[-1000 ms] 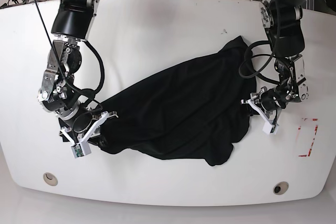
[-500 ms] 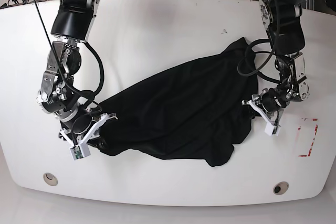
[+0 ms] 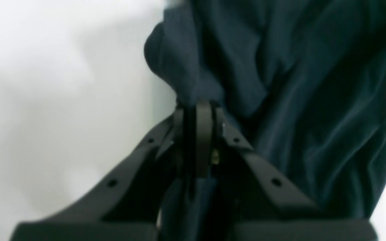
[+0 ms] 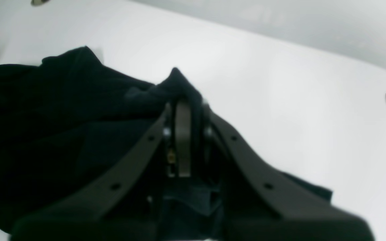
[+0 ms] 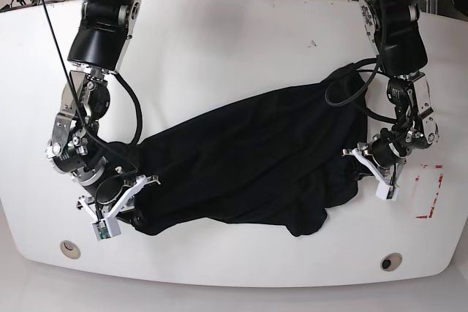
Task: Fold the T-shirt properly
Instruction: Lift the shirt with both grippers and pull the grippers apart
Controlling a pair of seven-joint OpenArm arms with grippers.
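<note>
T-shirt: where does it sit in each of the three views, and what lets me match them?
Base: the T-shirt stretches across the middle, between both grippers.
Left wrist: fills the right side, pinched by the left gripper.
Right wrist: left and centre, pinched by the right gripper.
Shared landmark: the white table.

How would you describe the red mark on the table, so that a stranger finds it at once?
Start from the white table and the black T-shirt across its middle. In the base view, go past the shirt's right end, beyond the left gripper, toward the table's edge. There lies the red mark, thin lines like a broken rectangle, the only coloured thing on the white surface.
</note>
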